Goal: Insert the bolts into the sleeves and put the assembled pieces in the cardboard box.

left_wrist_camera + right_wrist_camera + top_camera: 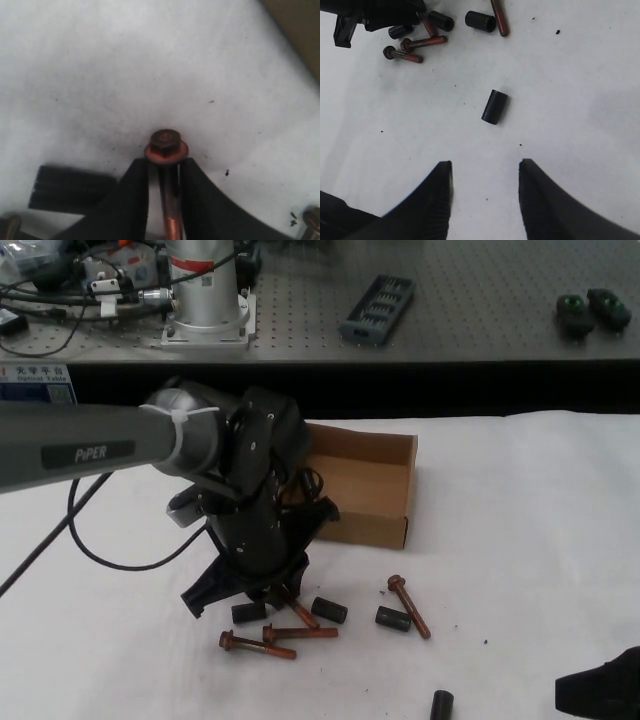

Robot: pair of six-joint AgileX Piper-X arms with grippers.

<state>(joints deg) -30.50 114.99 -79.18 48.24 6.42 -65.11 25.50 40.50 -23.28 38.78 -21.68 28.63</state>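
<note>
The left arm comes in from the side and bends steeply down to the white surface [520, 540], just in front of the cardboard box [365, 480]. Its end effector [165, 165] has its still-open fingers either side of a copper-coloured bolt's shank, just under the hex head. Three other bolts [257, 644] and three black sleeves [329, 610] lie scattered around it on the surface. The right end effector [486, 164] hangs well clear of the surface near the front edge, its fingers spread, with one lone sleeve [494, 106] lying ahead of it, apart from the fingers.

coppery metal bolts [257, 644], matt black sleeves [393, 618]
</note>
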